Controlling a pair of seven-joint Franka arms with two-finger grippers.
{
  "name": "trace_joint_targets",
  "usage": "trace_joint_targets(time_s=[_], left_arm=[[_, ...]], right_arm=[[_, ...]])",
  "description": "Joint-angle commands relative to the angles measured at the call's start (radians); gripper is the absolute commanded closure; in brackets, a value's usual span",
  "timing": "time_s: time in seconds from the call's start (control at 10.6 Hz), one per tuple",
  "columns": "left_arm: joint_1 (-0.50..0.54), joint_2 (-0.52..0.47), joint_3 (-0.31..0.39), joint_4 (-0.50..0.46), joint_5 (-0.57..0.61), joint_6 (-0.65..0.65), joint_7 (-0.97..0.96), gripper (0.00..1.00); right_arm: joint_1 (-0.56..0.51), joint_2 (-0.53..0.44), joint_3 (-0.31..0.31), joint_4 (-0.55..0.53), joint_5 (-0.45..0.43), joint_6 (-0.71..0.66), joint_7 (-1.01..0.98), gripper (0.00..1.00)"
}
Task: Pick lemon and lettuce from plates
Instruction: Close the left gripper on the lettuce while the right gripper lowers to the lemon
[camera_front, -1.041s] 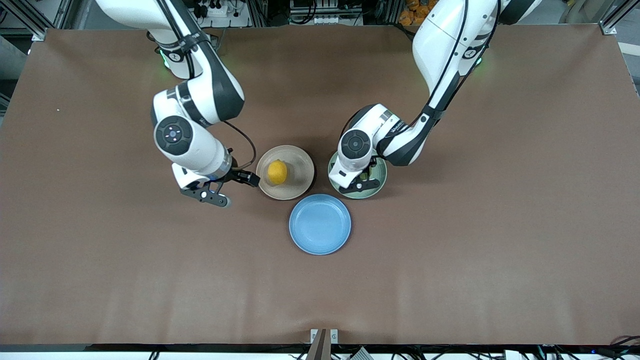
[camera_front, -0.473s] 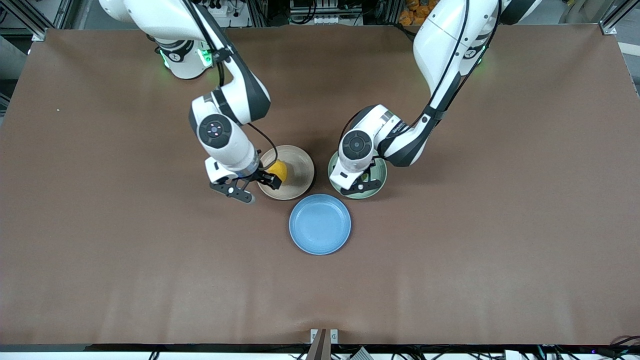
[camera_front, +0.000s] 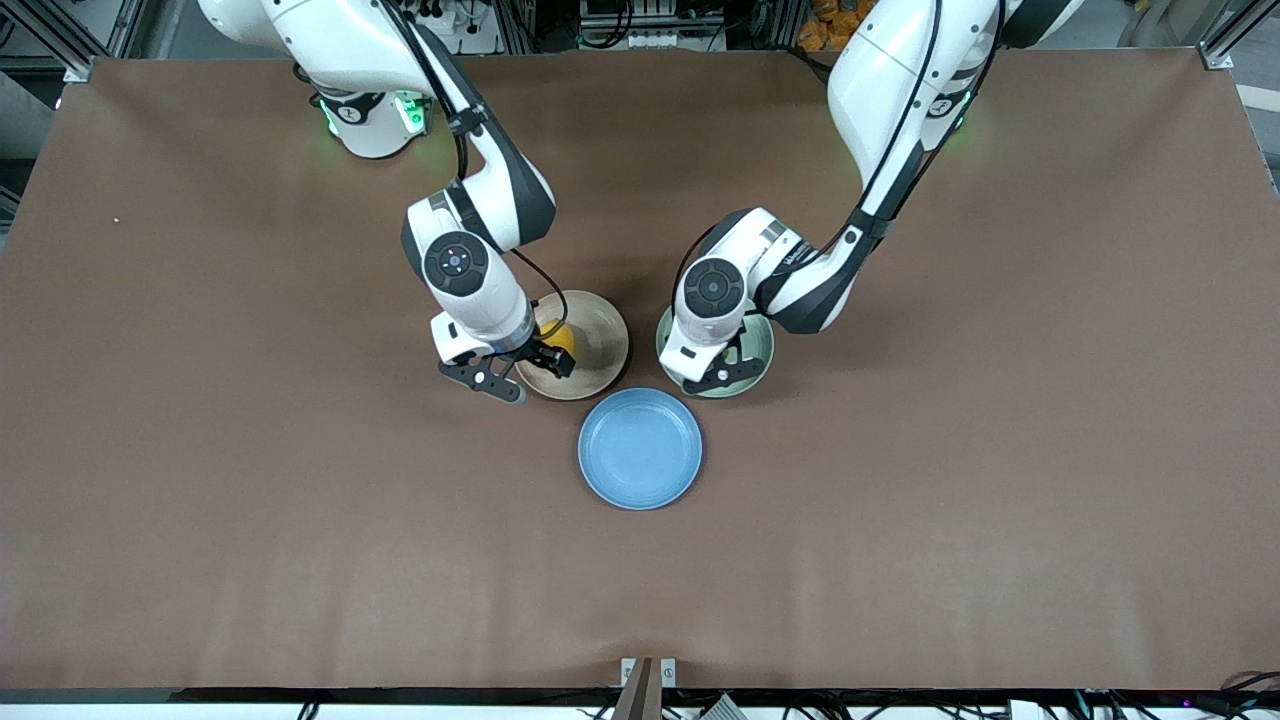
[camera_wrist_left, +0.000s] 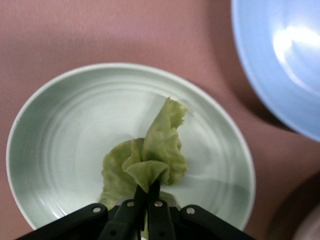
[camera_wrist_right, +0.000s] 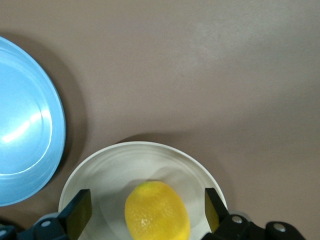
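While three plates sit clustered, left gripper pinches the one lettuce on the mint plate; right gripper spread around the one lemon on the beige plate, blue plate nearest the camera

Blue plate on brown table, nearest the front camera

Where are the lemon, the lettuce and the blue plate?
lemon (camera_wrist_right: 157, 211): right wrist view, middle of its peel.
lettuce (camera_wrist_left: 155, 155): left wrist view, middle of the folded leaf.
blue plate (camera_front: 640, 450): front view, bare middle.
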Motion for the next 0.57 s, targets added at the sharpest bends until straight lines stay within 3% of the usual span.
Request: trace_joint_targets(time_s=[0.0,0.47], left_arm=[[0.023,-0.097,0.007,-0.001,0.013,-0.074,-0.031,1.0],[0.181,-0.163,-0.001,0.152,-0.005,-0.294,0.084,1.0]], right_arm=[[0.036,0.035,-0.008,-0.022,0.018,0.075,0.038,0.0],[0.055,0.043,-0.009,-0.089,0.017,0.165,0.04,0.0]])
